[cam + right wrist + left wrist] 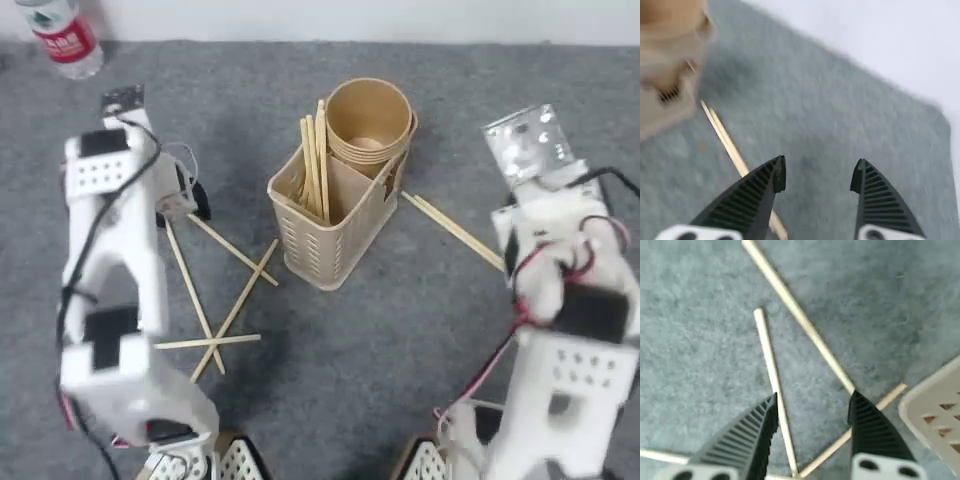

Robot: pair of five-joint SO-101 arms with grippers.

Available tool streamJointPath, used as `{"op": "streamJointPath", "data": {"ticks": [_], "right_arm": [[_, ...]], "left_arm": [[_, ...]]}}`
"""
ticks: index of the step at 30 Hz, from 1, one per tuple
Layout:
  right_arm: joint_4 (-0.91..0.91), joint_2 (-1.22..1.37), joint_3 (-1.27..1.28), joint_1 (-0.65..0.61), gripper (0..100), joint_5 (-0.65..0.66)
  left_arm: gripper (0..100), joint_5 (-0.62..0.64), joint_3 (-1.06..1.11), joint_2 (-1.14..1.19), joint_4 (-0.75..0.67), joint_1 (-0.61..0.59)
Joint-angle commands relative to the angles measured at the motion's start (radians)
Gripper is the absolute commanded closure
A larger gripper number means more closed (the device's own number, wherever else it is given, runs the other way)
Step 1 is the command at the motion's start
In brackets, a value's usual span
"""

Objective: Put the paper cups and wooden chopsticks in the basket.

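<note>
Beige perforated plastic basket [335, 225], on grey felt bench [400, 340]: between the two sets of jaws. It holds stacked brown paper cups [370, 120] and upright pale wooden chopsticks [315, 170].

Loose crossed chopsticks [215, 310]: under the left jaws, which stand apart and empty. One stick [771, 375] lies between the tips, close to one. Centre it and grip clear of the crossings, so you lift one only.

Chopstick pair [455, 230]: beside the right jaws, also apart and empty.

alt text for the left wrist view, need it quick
The left gripper hangs open over several wooden chopsticks that lie crossed on grey carpet. A corner of the beige basket sits close beside them.
</note>
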Motion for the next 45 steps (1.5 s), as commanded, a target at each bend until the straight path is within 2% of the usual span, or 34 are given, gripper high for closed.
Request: {"op": "streamJointPath", "data": {"ticks": [1,9,15,24,29,33,40,45], "right_arm": [[-0.045,0.094,0.008,0.076,77.2,0.051],[-0.194,0.343,0.009,0.173,77.2,0.087],[-0.251,0.512,0.005,0.179,77.2,0.114],[-0.292,0.559,0.008,0.173,77.2,0.110],[-0.292,0.561,0.008,0.173,77.2,0.114],[-0.292,0.608,0.008,0.166,77.2,0.161],[-0.303,0.829,-0.002,0.079,77.2,0.259],[-0.318,0.935,-0.035,0.067,77.2,0.308]], "left_arm": [[78,0.038,-0.303,0.190,0.150,-0.006],[78,0.103,-0.476,0.466,0.172,-0.009],[78,0.123,-0.605,0.586,0.178,-0.006],[79,0.121,-0.664,0.666,0.167,-0.008],[79,0.124,-0.664,0.738,0.101,0.009],[79,0.124,-0.728,0.772,0.140,0.006],[96,0.118,-0.881,0.870,0.219,0.011],[99,0.075,-0.977,0.925,0.256,0.012]]}}
